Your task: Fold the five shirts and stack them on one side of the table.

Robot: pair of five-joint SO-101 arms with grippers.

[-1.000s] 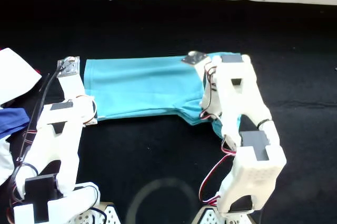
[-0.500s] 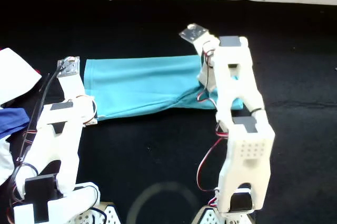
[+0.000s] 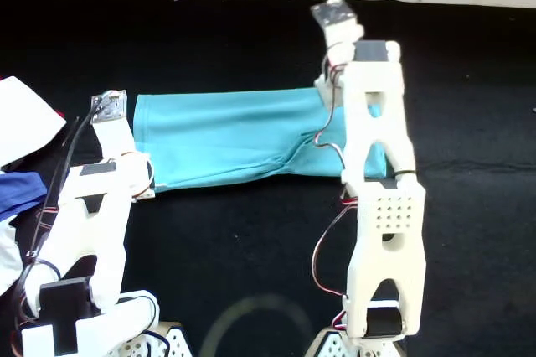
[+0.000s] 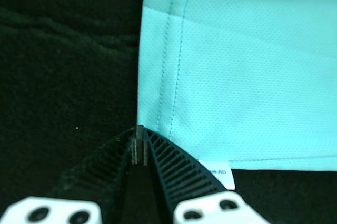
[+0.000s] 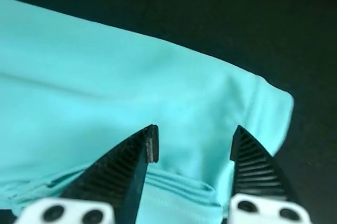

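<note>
At the far left edge, a heap of other clothes [image 3: 23,126], white and blue, waits on the black table [image 3: 209,30]. The left gripper [image 3: 109,107] sits just where it did 1 second ago, at the left end of the teal shirt [image 3: 226,135]. Its jaws are pressed together right at the hem corner. I cannot tell whether any cloth is caught between them.

The shirt lies as a long folded band across the middle of the table, left to right. Its right end now looks flatter and still ends under the right arm, where 1 second ago it bunched up.

The real change is on the right. The right gripper [image 3: 335,15] has left the shirt's near edge, lifting and swinging toward the far side of the table. Its jaws are spread wide with nothing between them, hanging above the cloth near the shirt's right end.

To me that reads as 1 fold just laid down and let go. The shirt is still long, so I judge another fold is needed before it joins a stack. The other shirts have yet to be done.
</note>
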